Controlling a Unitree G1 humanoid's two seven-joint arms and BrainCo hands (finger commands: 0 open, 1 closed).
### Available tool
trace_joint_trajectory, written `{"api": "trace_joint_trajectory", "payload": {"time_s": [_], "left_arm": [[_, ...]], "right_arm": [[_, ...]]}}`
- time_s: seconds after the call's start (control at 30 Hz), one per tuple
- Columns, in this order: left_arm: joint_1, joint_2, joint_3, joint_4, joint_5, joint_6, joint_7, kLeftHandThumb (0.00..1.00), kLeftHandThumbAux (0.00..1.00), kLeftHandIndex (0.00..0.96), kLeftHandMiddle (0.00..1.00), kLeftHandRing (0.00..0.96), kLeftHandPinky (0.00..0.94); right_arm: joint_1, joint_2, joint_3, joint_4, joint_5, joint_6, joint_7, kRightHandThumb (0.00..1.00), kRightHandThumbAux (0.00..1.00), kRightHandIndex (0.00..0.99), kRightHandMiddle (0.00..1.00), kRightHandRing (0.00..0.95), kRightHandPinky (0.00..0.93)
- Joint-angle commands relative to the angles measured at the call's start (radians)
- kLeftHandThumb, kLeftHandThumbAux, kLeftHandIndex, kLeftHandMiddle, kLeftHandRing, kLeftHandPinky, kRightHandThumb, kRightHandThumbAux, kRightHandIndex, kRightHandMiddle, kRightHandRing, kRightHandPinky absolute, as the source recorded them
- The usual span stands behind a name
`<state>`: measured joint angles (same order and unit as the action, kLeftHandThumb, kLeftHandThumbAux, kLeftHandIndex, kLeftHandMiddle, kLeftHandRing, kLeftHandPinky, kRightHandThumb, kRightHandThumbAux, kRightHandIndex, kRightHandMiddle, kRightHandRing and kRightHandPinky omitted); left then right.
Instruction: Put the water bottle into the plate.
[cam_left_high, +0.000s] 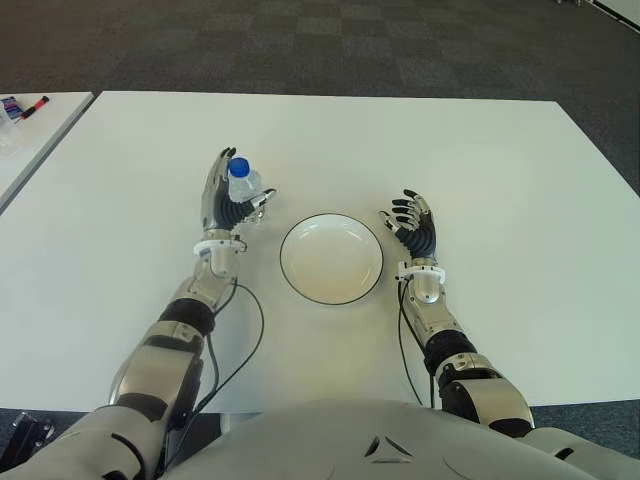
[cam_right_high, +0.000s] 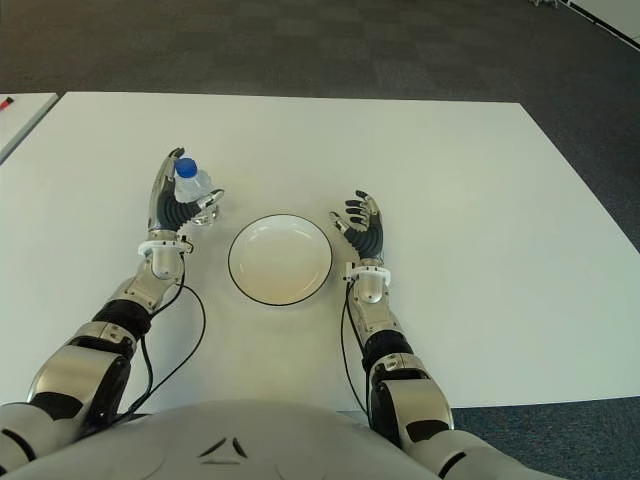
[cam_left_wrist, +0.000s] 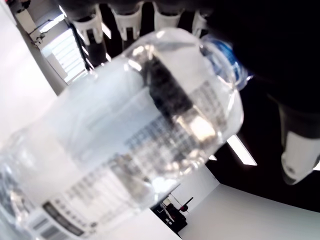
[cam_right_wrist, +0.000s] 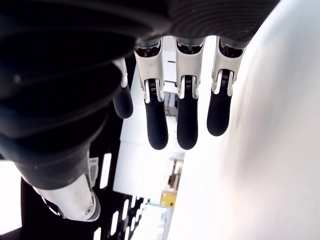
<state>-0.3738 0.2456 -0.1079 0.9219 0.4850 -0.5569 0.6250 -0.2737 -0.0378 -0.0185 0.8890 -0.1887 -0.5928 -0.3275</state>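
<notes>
Nearest cam: robot torso at bottom edge, both forearms reaching fwd over white bench (cam_left_high: 480, 160), black cables trailing from wrists.

Surroundings: white plate (cam_left_high: 331, 258) w/ dark rim, centre of bench, between the two hands, nothing in it. Dark carpet floor (cam_left_high: 330, 45) beyond far edge. Second white surface (cam_left_high: 30, 135) off to the left, separated by a narrow gap, w/ red-and-black marker (cam_left_high: 33, 106) and a small item at its far corner, too small to tell. Bare bench between bottle and plate, nothing in between.

Labels: white wrap on bottle w/ rows of small dark print, seen close in left wrist view, not legible. No brand readable.

Water bottle (cam_left_high: 243, 183): small, clear plastic, blue cap, upright, just left of plate and apart from its rim. Whether base touches bench: can't tell. Clear body and white wrap fill left wrist view (cam_left_wrist: 140, 145).

Left hand (cam_left_high: 230, 200): fingers (cam_left_wrist: 125, 20) open and nearly straight beside bottle, thumb on the opposite side, not yet grasping it.

Right hand (cam_left_high: 414, 228): just right of plate, palm up-ish, fingers (cam_right_wrist: 187, 125) released, slightly curled, holding nothing.
</notes>
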Motion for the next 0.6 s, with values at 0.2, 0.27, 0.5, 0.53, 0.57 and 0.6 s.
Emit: {"api": "trace_joint_trajectory", "payload": {"time_s": [0.2,0.27,0.5,0.53,0.57,0.6], "left_arm": [[-0.029,0.014,-0.029,0.021,0.002,0.028,-0.013,0.0,0.628,0.0,0.0,0.0,0.01],[-0.033,0.016,-0.033,0.025,0.0,0.028,-0.013,0.0,0.636,0.0,0.0,0.0,0.009],[-0.05,0.021,-0.044,0.047,-0.002,0.028,-0.016,0.0,0.663,0.0,0.0,0.0,0.011],[-0.052,0.022,-0.045,0.05,-0.002,0.029,-0.017,0.0,0.668,0.0,0.0,0.0,0.013],[-0.055,0.023,-0.046,0.054,-0.001,0.029,-0.018,0.0,0.67,0.0,0.0,0.0,0.015],[-0.056,0.023,-0.047,0.056,-0.001,0.03,-0.018,0.0,0.672,0.0,0.0,0.0,0.015]], "right_arm": [[0.056,0.016,0.009,0.034,-0.003,0.032,-0.009,0.785,0.747,0.181,0.351,0.341,0.338],[0.057,0.016,0.011,0.033,-0.005,0.034,-0.01,0.783,0.745,0.18,0.351,0.34,0.337],[0.058,0.016,0.017,0.03,-0.007,0.044,-0.003,0.78,0.76,0.174,0.337,0.323,0.323],[0.058,0.016,0.017,0.029,-0.005,0.047,0.0,0.779,0.763,0.172,0.334,0.321,0.323],[0.058,0.016,0.017,0.028,-0.004,0.049,0.003,0.779,0.765,0.171,0.332,0.32,0.322],[0.059,0.017,0.017,0.027,-0.003,0.051,0.004,0.778,0.765,0.17,0.331,0.319,0.322]]}}
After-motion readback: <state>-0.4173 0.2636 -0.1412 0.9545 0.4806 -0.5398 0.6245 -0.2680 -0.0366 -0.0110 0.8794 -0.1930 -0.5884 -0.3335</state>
